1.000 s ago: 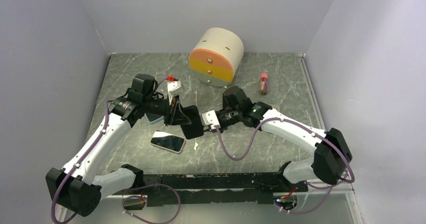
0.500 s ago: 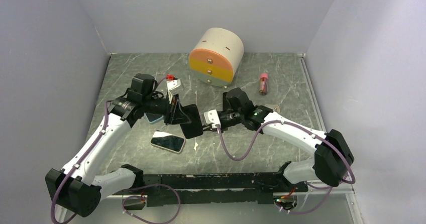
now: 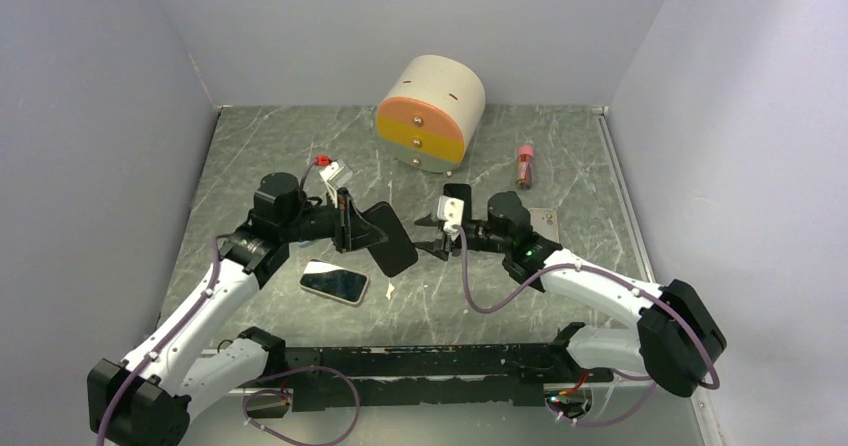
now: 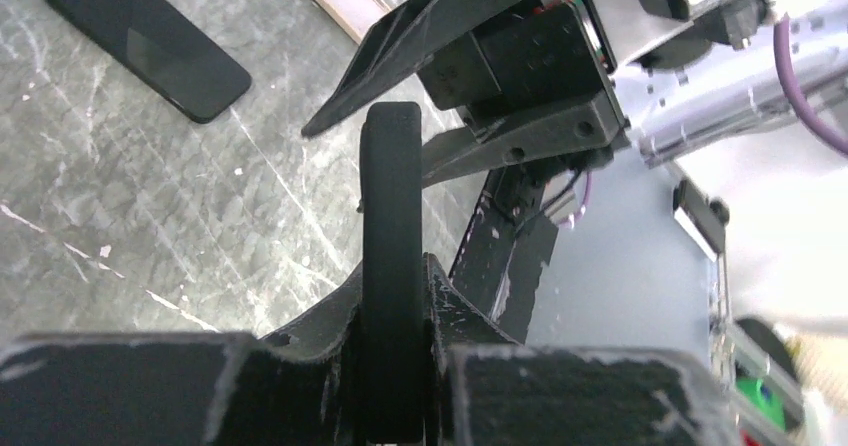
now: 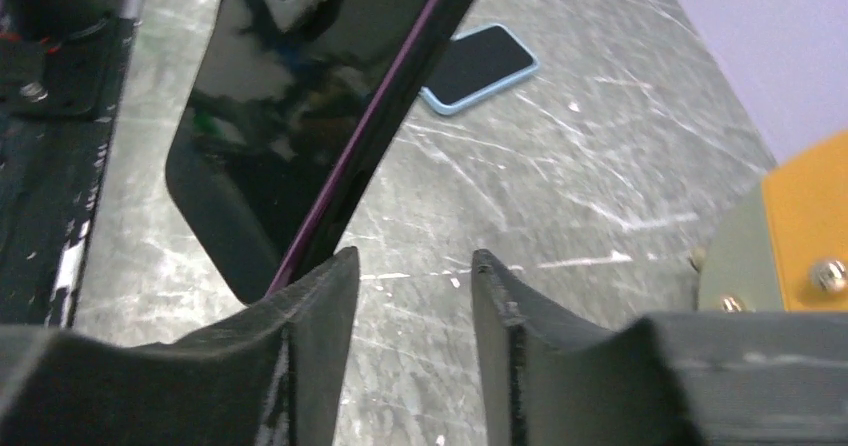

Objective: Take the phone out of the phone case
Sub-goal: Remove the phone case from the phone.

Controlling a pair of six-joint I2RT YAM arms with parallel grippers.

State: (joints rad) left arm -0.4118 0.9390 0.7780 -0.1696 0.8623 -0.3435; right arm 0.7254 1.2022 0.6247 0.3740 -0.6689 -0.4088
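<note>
My left gripper (image 3: pixel 350 228) is shut on the edge of a black phone case (image 3: pixel 391 239) and holds it tilted above the table. In the left wrist view the case (image 4: pixel 391 216) stands edge-on between my fingers (image 4: pixel 392 266). In the right wrist view it shows a glossy black face with a thin purple edge (image 5: pixel 300 106), so the phone seems to be inside. My right gripper (image 3: pixel 441 237) is open and empty, just right of the case and apart from it. Its left finger (image 5: pixel 320 306) is close to the case's lower corner.
A white phone (image 3: pixel 335 282) lies below the case. A black phone (image 3: pixel 457 194) lies beside my right wrist. A light-blue phone (image 5: pixel 480 66) lies on the table beyond the case. A round drawer unit (image 3: pixel 430 111) and a red vial (image 3: pixel 524 164) stand at the back.
My right gripper has let go of the case, opened and drawn back to the right. My left gripper still holds the case, now a little lower and further right.
</note>
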